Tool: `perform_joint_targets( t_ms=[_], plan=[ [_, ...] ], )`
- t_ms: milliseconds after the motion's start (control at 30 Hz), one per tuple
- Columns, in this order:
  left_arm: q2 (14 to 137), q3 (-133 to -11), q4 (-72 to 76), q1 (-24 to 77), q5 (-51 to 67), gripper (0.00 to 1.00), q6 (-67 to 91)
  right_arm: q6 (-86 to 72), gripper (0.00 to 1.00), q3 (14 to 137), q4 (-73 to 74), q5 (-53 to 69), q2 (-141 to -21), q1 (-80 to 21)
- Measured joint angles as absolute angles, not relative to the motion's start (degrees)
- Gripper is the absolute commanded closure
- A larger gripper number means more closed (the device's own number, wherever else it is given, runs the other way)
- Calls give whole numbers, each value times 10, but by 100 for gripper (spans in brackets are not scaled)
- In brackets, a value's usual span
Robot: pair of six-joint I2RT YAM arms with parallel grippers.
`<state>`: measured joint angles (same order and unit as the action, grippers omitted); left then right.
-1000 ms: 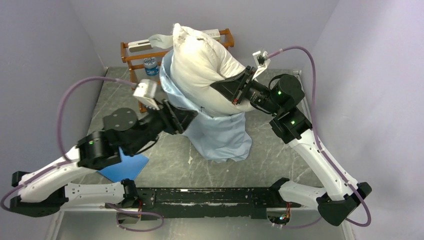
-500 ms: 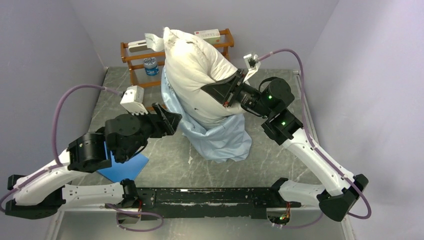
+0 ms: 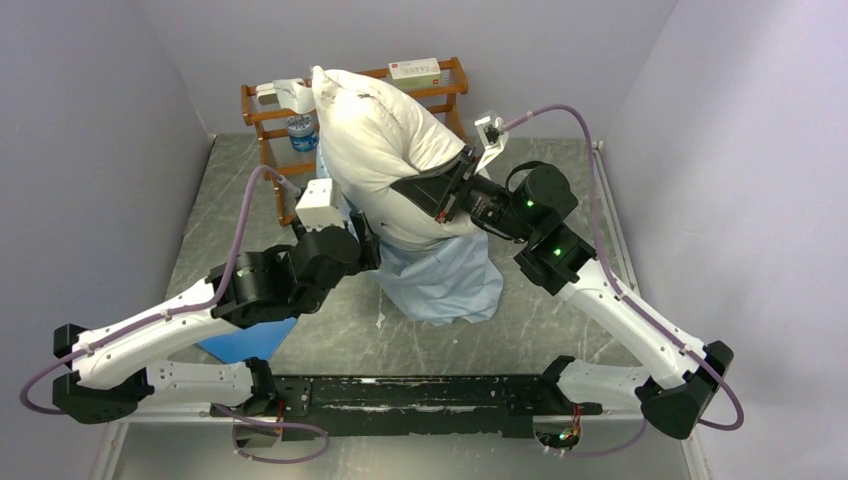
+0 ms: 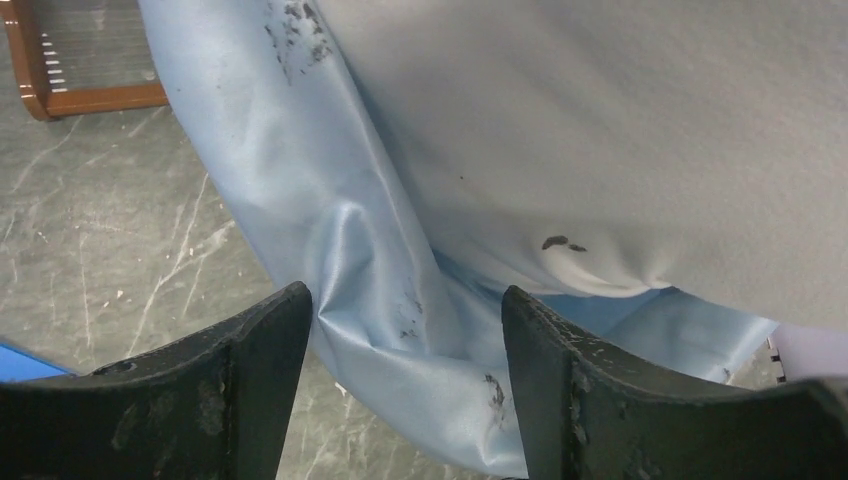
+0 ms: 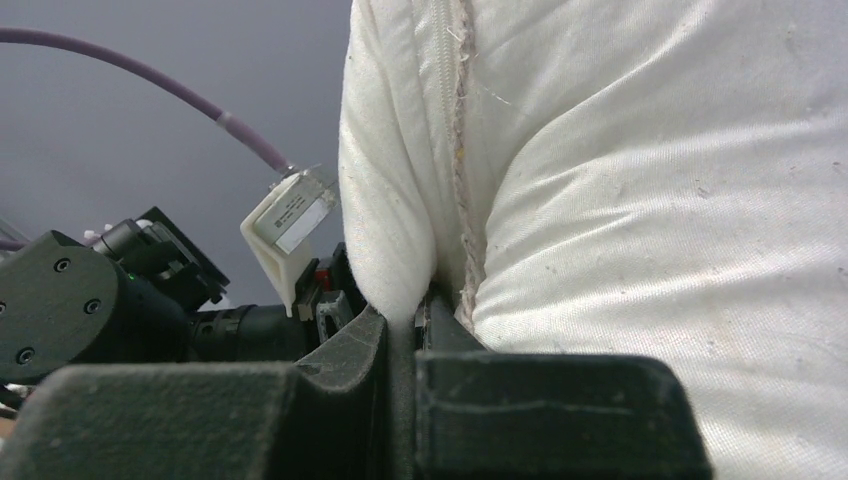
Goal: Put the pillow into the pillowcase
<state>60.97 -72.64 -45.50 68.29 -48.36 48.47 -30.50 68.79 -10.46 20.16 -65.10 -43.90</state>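
1. Pillow (image 3: 385, 140) held upright, lower end sunk in the crumpled pillowcase (image 3: 445, 280), upper half bare.
2. Right end effector (image 5: 410, 320) pinched tight on the pillow's seamed edge, bearing its weight.
3. Left end effector (image 4: 405, 330) wide open, straddling a pillowcase fold under the pillow, gripping nothing.
4. Likely best: close on the case fabric alone, then draw it upward, keeping the pillow steady.
5. Grey marbled tabletop (image 3: 340, 340); wooden rack (image 3: 262, 110) at the back; flat blue sheet (image 3: 245, 342) under the left arm; pale walls (image 3: 90, 100) close around.

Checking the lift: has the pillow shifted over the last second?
Yes. The pillow has swung left, its top now nearer the left end of the wooden rack.
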Motion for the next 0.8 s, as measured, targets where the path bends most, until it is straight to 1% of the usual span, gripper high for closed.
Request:
perform_joint_targets(
  t_ms=[133, 233, 300, 433, 467, 533, 567, 600, 667, 700, 733, 800],
  plan=[
    [609, -734, -475, 679, -484, 25, 496, -305, 100, 689, -105, 197, -653, -441],
    [599, -721, -472, 677, -484, 30, 499, -306, 100, 689, -109, 197, -656, -442],
    [580, -693, -450, 674, -484, 35, 489, -307, 100, 690, -109, 198, -660, -445],
    [568, -669, -416, 653, -484, 61, 464, -306, 100, 692, -108, 197, -664, -455],
    [571, -669, -408, 647, -484, 70, 457, -306, 100, 692, -106, 196, -664, -457],
    [576, -668, -388, 635, -482, 80, 441, -306, 100, 692, -105, 196, -664, -460],
    [577, -668, -379, 631, -481, 82, 435, -306, 100, 692, -105, 195, -664, -461],
    [577, -668, -369, 627, -478, 78, 428, -306, 100, 692, -105, 195, -664, -461],
    [577, -668, -353, 621, -474, 54, 416, -307, 100, 694, -105, 195, -666, -462],
    [577, -668, -347, 618, -472, 46, 412, -308, 100, 695, -105, 195, -667, -462],
    [578, -668, -345, 615, -471, 41, 407, -308, 100, 697, -104, 195, -668, -463],
    [582, -668, -344, 610, -470, 38, 410, -309, 100, 700, -104, 195, -672, -465]
  ],
)
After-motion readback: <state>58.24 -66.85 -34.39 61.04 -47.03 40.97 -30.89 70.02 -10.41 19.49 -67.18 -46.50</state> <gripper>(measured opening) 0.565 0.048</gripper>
